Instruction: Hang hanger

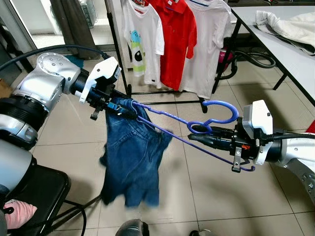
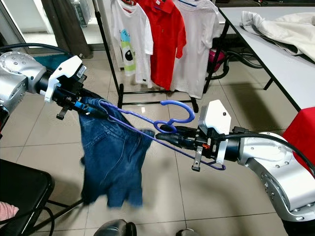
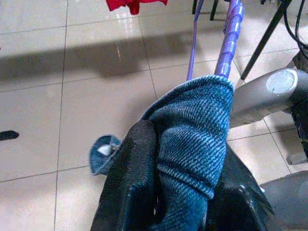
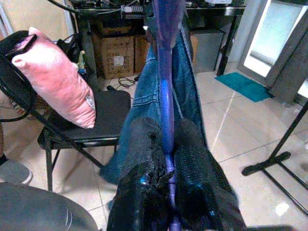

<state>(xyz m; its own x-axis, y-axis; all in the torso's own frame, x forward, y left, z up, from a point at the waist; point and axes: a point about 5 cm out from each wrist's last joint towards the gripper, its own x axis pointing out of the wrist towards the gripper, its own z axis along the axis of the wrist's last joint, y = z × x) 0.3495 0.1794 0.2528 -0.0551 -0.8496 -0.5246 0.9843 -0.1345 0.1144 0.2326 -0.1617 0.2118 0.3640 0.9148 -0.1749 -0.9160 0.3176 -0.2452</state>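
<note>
A purple hanger (image 1: 197,129) stretches between my two arms above the tiled floor. Blue jeans (image 1: 132,162) hang down from its left end. My left gripper (image 1: 114,106) is shut on the jeans' waistband (image 3: 192,144) at that end of the hanger. My right gripper (image 1: 209,135) is shut on the hanger just below its hook (image 1: 221,114), with the purple bar (image 4: 166,110) pinched between the black fingers (image 4: 144,159). A black clothes rack (image 1: 162,92) with a white, a red and another white shirt stands behind.
A white table (image 1: 290,49) with a light jacket on it runs along the right. A black folding chair (image 1: 34,196) with a pink cushion (image 4: 57,79) stands at the lower left. Cables lie near the rack's foot.
</note>
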